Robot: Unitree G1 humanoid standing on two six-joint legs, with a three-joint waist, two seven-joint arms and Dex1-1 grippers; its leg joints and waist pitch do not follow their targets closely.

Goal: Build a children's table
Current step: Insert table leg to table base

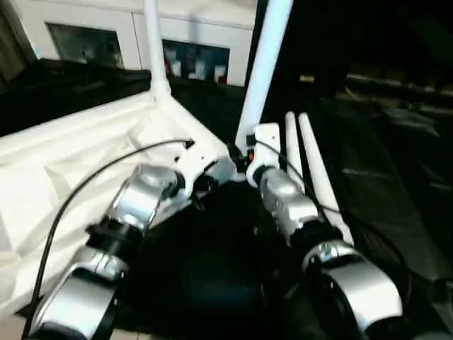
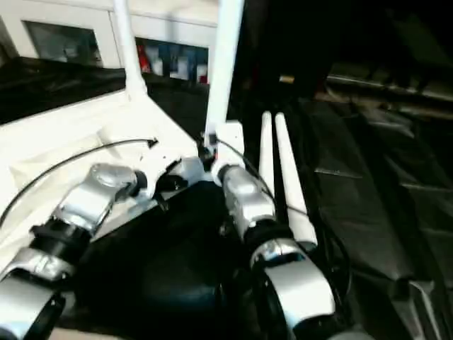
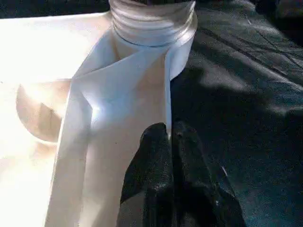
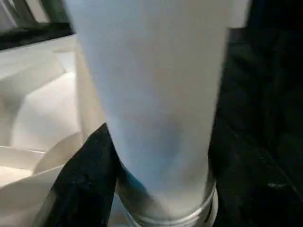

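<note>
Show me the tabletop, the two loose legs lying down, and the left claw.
tabletop (image 1: 64, 163), left eye view, ribbed underside.
loose legs (image 1: 315, 170), left eye view, mid shaft.
left claw (image 3: 168, 137), left wrist view, fingertips at corner wall.

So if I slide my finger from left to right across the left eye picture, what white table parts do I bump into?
White plastic ribbed tabletop → thin upright white leg at the far corner → thicker upright white leg at the near corner → two loose white cylindrical legs lying on the dark work table.
</note>
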